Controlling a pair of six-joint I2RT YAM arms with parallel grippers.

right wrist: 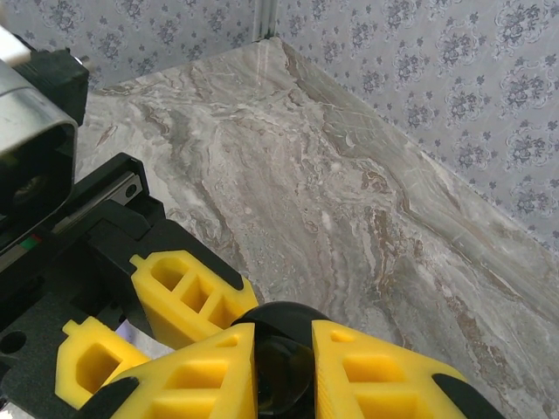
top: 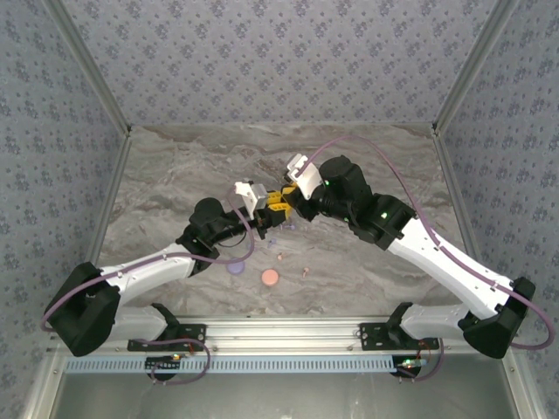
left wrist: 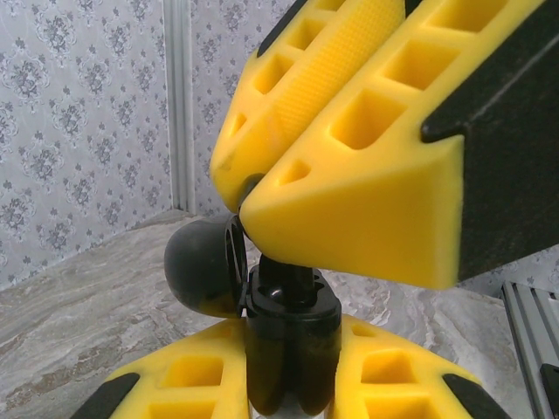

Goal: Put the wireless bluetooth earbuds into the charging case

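Left gripper [left wrist: 293,353] clamps the black charging case [left wrist: 286,301]; right gripper [left wrist: 249,190] part shut, pinching a dark thing.

From above you cannot see what sits between the left gripper [top: 276,203] and the right gripper [top: 291,206]: their yellow tips meet and cover it. The earbuds [top: 281,257] lying on the table [top: 175,175] are mere specks there, too small for you to tell stems or facing. In the left wrist view the black charging case [left wrist: 288,349] runs off the bottom edge, and the dark bit [left wrist: 251,185] pinched at the right gripper's tips is mostly buried between them. In the right wrist view the dark round thing [right wrist: 279,371] between the yellow fingers [right wrist: 367,375] is blurred and cut by the lower edge.
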